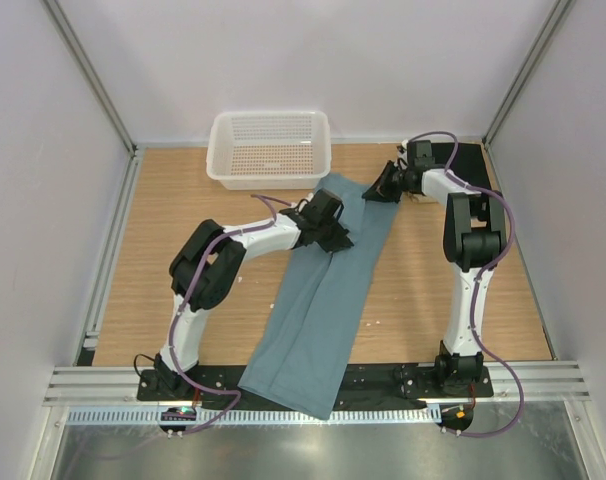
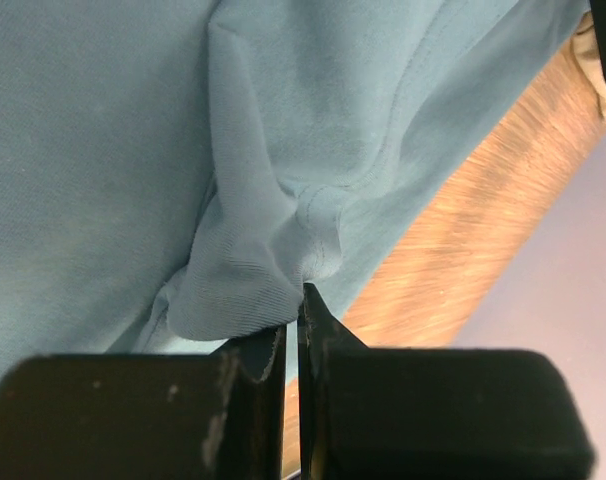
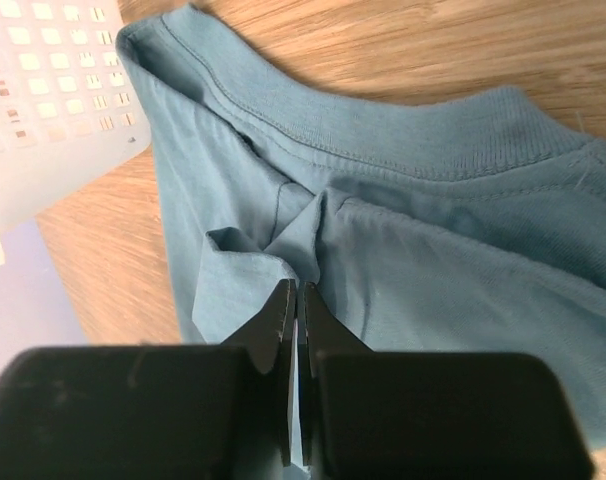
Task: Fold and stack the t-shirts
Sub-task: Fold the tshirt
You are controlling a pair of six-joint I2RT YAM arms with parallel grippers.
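Note:
The teal-blue t-shirt (image 1: 323, 320) lies as a long narrow strip from the table's near edge up toward the far middle. My left gripper (image 1: 330, 236) is over its left edge past the middle. In the left wrist view it (image 2: 293, 305) is shut on a bunched ribbed fold of the teal cloth (image 2: 103, 150). My right gripper (image 1: 380, 188) sits at the far end of the strip. In the right wrist view it (image 3: 296, 290) is shut on a small pinched fold of the shirt (image 3: 433, 280), just below the collar band (image 3: 383, 150). A black t-shirt (image 1: 470, 160) lies at the far right, behind the right arm.
The white mesh basket (image 1: 271, 150) stands at the far middle-left, close to the shirt's far end; its wall (image 3: 43, 100) shows in the right wrist view. A cream scrap of cloth (image 2: 601, 60) shows at the edge of the left wrist view. Bare wood lies on both sides of the strip.

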